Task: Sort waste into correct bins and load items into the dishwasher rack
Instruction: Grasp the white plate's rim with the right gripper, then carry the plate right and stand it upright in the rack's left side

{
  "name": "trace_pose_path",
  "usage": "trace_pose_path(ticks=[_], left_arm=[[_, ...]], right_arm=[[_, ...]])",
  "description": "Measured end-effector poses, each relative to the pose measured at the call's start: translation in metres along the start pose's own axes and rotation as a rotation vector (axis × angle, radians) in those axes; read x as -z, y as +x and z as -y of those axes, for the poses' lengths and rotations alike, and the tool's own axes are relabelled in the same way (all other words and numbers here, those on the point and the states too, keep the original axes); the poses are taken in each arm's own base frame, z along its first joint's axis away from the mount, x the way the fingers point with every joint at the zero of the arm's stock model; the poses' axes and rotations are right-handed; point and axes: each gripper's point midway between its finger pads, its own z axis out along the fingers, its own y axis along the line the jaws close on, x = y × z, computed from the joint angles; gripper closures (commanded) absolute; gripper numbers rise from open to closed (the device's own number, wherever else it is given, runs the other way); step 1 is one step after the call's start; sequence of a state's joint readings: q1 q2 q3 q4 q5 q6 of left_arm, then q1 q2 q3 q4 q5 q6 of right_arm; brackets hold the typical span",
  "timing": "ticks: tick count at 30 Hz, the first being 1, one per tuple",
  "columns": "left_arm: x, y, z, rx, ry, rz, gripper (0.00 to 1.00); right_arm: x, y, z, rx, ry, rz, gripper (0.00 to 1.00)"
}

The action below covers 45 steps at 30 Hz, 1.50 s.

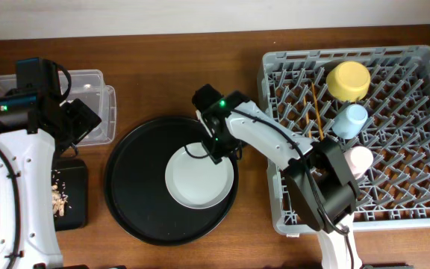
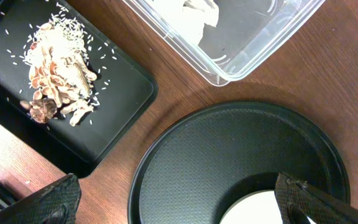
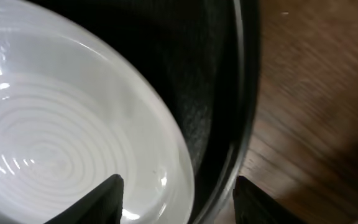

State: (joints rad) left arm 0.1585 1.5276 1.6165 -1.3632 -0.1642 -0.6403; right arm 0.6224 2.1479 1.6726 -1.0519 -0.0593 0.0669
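The round grey-white plate (image 1: 198, 179) lies on the large round black tray (image 1: 136, 187). My right gripper (image 1: 221, 149) is open low over the plate's upper right rim; in the right wrist view its fingers (image 3: 179, 199) straddle the plate's edge (image 3: 55, 137). My left gripper (image 1: 80, 123) is open and empty by the clear tub (image 1: 95, 97), which holds white napkins (image 2: 191, 15). Food scraps (image 2: 58, 68) lie in the shallow black tray (image 2: 123, 93). The yellow bowl (image 1: 348, 81), light-blue cup (image 1: 351, 119), pink cup (image 1: 359, 161) and chopsticks (image 1: 316, 108) sit in the grey rack (image 1: 394, 187).
The round tray's rim (image 3: 238, 124) lies close to the rack's left wall. Bare wooden table (image 1: 155, 82) shows between the tub and the rack. The left wrist view shows my open fingers (image 2: 179, 208) above the round tray (image 2: 229, 155) and part of the plate (image 2: 260, 208).
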Motion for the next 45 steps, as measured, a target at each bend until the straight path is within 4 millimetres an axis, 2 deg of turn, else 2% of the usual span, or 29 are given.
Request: trace_pose_path(ticks=[3,6,10,12,15,21,24,27,30,32,33,35,36,38,39,42,45], left_arm=[[0.000,0.000,0.000,0.000,0.000,0.000,0.01],[0.000,0.000,0.000,0.000,0.000,0.000,0.01],[0.000,0.000,0.000,0.000,0.000,0.000,0.01],[0.000,0.000,0.000,0.000,0.000,0.000,0.01],[0.000,0.000,0.000,0.000,0.000,0.000,0.01],[0.000,0.000,0.000,0.000,0.000,0.000,0.01],[0.000,0.000,0.000,0.000,0.000,-0.001,0.01],[0.000,0.000,0.000,0.000,0.000,-0.001,0.01],[0.000,0.000,0.000,0.000,0.000,0.000,0.01],[0.000,0.000,0.000,0.000,0.000,-0.001,0.01],[0.000,0.000,0.000,0.000,0.000,-0.001,0.01],[0.000,0.000,0.000,0.000,0.000,-0.001,0.01],[0.000,0.000,0.000,0.000,0.000,0.000,0.01],[0.000,0.000,0.000,0.000,0.000,-0.001,0.01],[0.000,0.000,0.000,0.000,0.000,-0.001,0.01],[0.000,0.000,0.000,0.000,0.000,-0.001,0.01],[0.000,0.000,0.000,0.000,-0.001,-0.001,0.01]], right_arm=[[-0.006,0.003,-0.003,-0.001,-0.020,-0.006,0.43],[-0.009,0.004,-0.006,0.002,-0.036,-0.004,0.60],[-0.017,0.013,-0.010,0.005,-0.064,-0.032,0.70],[-0.019,0.016,-0.014,0.006,-0.089,-0.041,0.78],[-0.019,0.018,-0.023,0.002,-0.143,-0.049,0.96],[-0.013,0.023,-0.034,-0.019,-0.212,-0.077,0.96],[0.005,0.017,-0.034,-0.045,-0.222,-0.078,0.96],[0.037,-0.008,-0.022,-0.095,-0.229,-0.007,0.96],[0.087,-0.035,0.008,-0.174,-0.222,0.099,0.96],[0.116,-0.041,0.033,-0.233,-0.190,0.150,0.96],[0.141,-0.042,0.057,-0.283,-0.151,0.194,0.96],[0.174,-0.037,0.094,-0.360,-0.079,0.250,0.96],[0.194,-0.026,0.120,-0.425,-0.011,0.266,0.96],[0.219,-0.004,0.163,-0.540,0.118,0.283,0.96],[0.234,0.022,0.200,-0.644,0.252,0.269,0.96],[0.245,0.061,0.240,-0.763,0.453,0.204,0.96],[0.259,0.077,0.268,-0.832,0.614,0.205,0.96]])
